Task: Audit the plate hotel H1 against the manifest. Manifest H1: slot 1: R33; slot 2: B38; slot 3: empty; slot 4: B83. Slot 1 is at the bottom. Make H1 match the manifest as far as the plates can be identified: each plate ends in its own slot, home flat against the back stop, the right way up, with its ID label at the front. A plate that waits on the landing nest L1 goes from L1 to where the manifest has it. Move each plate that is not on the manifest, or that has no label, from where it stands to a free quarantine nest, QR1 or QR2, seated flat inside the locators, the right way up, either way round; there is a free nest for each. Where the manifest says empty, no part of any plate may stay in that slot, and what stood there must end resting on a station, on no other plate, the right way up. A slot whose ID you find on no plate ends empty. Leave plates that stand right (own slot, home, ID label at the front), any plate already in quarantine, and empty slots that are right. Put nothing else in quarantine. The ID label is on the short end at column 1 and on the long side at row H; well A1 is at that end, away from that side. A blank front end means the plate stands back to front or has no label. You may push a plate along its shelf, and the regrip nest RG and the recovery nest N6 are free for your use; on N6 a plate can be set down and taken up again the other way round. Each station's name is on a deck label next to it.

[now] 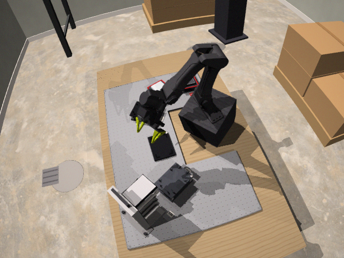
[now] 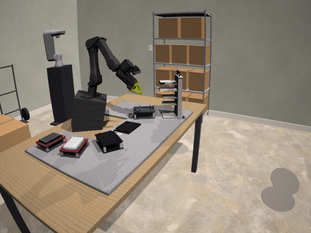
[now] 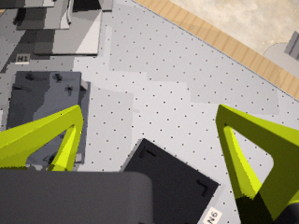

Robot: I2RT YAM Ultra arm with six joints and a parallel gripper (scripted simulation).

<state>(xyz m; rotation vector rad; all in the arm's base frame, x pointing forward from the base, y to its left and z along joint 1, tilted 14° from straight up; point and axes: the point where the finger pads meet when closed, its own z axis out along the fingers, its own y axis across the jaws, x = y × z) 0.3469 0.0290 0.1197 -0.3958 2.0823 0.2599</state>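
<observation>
Above the gray mat on the counter [image 2: 160,147], the hand [image 1: 147,130] hangs in the air with its two yellow fingers spread as wide as they go, and it holds nothing. Right below it lies the flat black nest marked N6 [image 1: 163,147], and one finger tip sits over the near corner of that nest in the top view. The plate hotel H1 [image 2: 179,96] stands well apart from the hand, at the far end of the mat, with plates on its shelves; the top plate [image 1: 140,190] looks white from above. Between the hand and the hotel sits a raised black nest [image 1: 175,181], just beside the hotel. Behind the arm, at the other end of the mat, two red-edged nests stand side by side: one holds a white plate [image 2: 73,143] and the other a dark plate [image 2: 50,138]. Another raised black nest [image 2: 109,141] sits near them.
</observation>
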